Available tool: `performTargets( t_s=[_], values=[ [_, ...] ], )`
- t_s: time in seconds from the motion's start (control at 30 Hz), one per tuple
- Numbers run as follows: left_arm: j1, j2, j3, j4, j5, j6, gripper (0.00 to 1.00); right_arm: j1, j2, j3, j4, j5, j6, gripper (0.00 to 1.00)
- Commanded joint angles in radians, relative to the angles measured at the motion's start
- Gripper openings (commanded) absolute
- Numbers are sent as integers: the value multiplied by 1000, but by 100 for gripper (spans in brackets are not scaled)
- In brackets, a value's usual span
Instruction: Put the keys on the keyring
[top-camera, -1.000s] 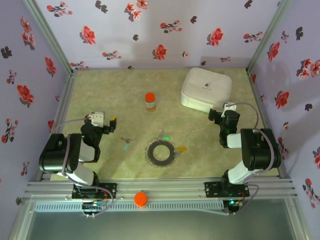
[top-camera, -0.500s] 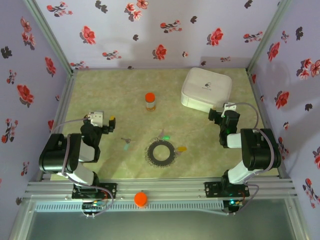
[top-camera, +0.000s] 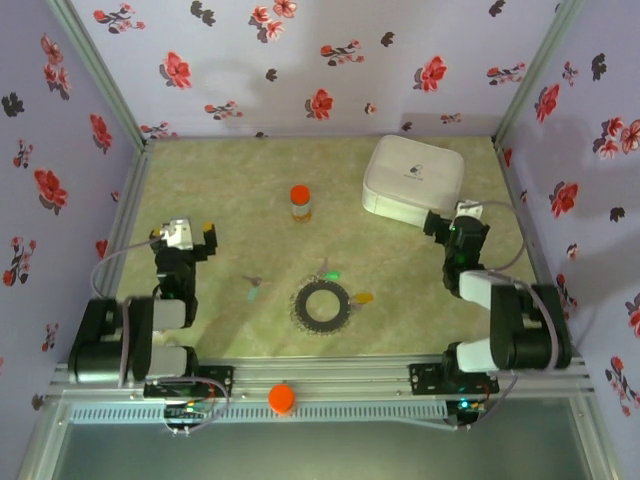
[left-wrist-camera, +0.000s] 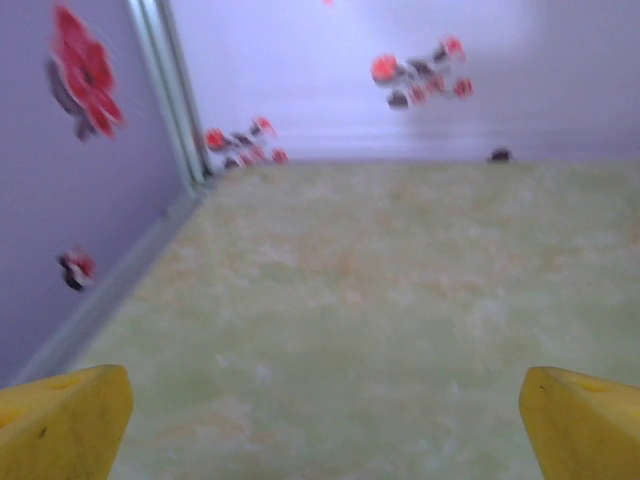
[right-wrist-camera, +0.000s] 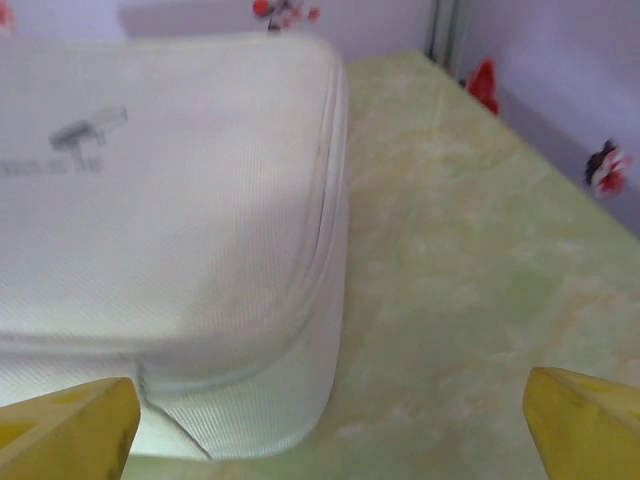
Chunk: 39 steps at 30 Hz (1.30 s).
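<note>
The keyring, a flat dark ring with a wide hole, lies on the mat near the front middle. Three small keys lie loose around it: a teal one to its left, a green one just behind it, and an orange-yellow one at its right. My left gripper is well left of the keys, open over bare mat, its yellow fingertips wide apart. My right gripper is far right of the ring, open, its fingertips spread just in front of the white box's corner.
A white square box sits at the back right, close to my right gripper. An orange-capped small bottle stands behind the ring at mid-table. Flowered walls close in the left, back and right. An orange knob sits on the front rail.
Both arms have shifted. The left wrist swung left and slightly away from the keys; the right wrist rose a little, staying beside the white box. Keys and ring have not moved.
</note>
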Motion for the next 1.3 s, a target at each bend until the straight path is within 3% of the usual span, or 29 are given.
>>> performTargets(
  t_s=[0.0, 0.1, 0.2, 0.3, 0.37, 0.43, 0.63, 0.7, 0.87, 1.07, 1.13, 1.27],
  values=[
    [-23, -181, 86, -255, -106, -32, 100, -5, -132, 117, -282, 83, 102, 99],
    [-26, -302, 225, -569, -102, -107, 100, -7, -200, 189, -475, 146, 258, 99],
    [-26, -323, 362, -815, -23, -148, 100, -7, -257, 217, -612, 68, 310, 99],
    [-25, -335, 394, -872, 26, -310, 100, -7, -321, 181, -633, -25, 334, 99],
    [-16, -364, 373, -846, 208, -318, 100, -7, -371, 153, -643, -69, 351, 99],
    [-8, -340, 432, -936, 311, -393, 100, -5, -418, 142, -685, -117, 363, 99],
    [-36, -313, 465, -1012, 324, -484, 100, 11, -461, 147, -839, -277, 468, 99],
    [-101, -328, 477, -1079, 259, -461, 100, 56, -476, 146, -904, -280, 491, 98],
    [-365, -310, 533, -1287, -38, -407, 100, 240, -525, 148, -1013, -184, 511, 97],
    [-672, -135, 621, -1528, -382, -552, 100, 408, -471, 201, -1093, -177, 501, 97],
    [-734, -56, 672, -1643, -444, -618, 100, 458, -436, 230, -1132, -155, 481, 97],
    [-804, 44, 731, -1762, -424, -659, 100, 513, -391, 262, -1176, -118, 462, 97]
  ],
)
